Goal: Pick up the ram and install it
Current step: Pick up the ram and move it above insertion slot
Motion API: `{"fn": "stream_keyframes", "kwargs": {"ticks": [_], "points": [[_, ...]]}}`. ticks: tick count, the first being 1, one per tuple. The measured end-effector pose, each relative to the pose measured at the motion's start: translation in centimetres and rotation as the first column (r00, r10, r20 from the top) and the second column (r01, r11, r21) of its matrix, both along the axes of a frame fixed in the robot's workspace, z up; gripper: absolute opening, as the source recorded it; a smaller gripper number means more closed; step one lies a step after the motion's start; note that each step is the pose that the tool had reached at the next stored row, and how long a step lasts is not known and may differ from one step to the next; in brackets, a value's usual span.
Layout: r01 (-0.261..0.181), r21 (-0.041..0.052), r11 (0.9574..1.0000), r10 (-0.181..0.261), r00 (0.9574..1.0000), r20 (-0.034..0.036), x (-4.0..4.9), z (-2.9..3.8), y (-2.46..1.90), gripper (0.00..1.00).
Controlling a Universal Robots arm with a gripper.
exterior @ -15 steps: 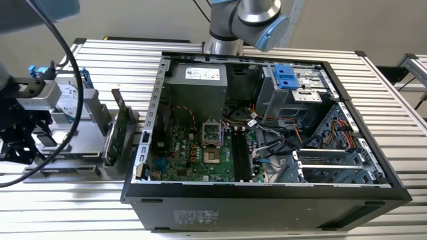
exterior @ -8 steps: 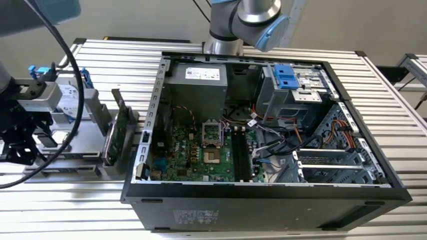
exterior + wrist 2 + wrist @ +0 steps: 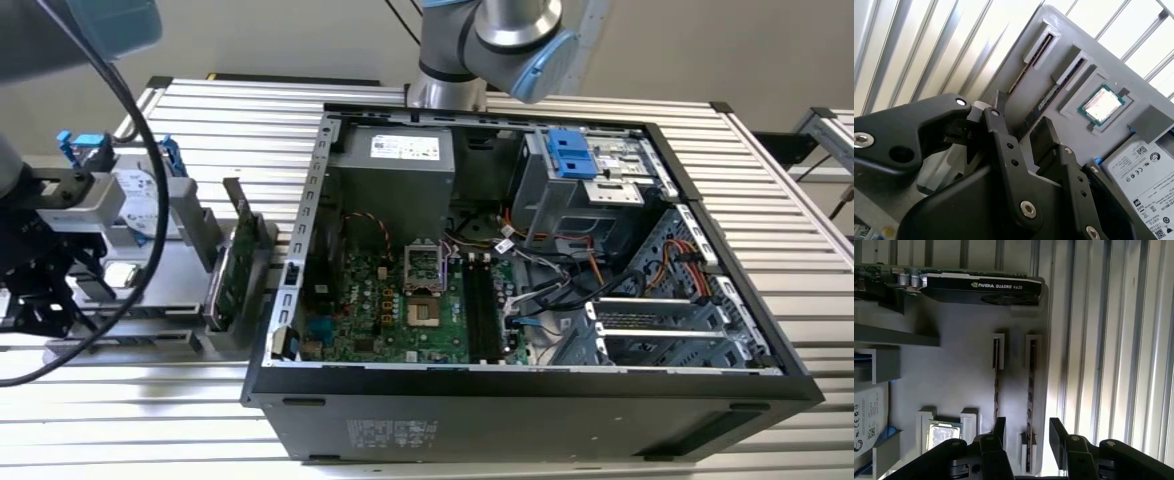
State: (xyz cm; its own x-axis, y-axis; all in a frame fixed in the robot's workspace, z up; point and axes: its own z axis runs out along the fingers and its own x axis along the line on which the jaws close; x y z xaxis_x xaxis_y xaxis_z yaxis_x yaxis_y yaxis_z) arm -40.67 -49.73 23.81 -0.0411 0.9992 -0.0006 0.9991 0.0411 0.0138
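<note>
Two sticks in your gray holder [image 3: 954, 370]: the ram [image 3: 1032, 370] at its edge, gripper [image 3: 1027, 424] fingers spread either side of it; other stick [image 3: 996, 375] further in.

From my console, in the first wrist view, I count one ram stick [image 3: 996, 390] and a second ram stick [image 3: 1031, 390], two in all. I also count one graphics card [image 3: 979, 287], one processor [image 3: 944, 434] and one hard drive [image 3: 866, 410]. The exterior view gives me one open computer case [image 3: 534, 420].
</note>
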Motion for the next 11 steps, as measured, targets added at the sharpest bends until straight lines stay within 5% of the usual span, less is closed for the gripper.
{"fn": "stream_keyframes", "kwargs": {"ticks": [11], "points": [[0.0, -0.0001, 1.0, 0.0, 1.0, 0.0, 0.02, -0.2, -0.35, 1.0]]}}
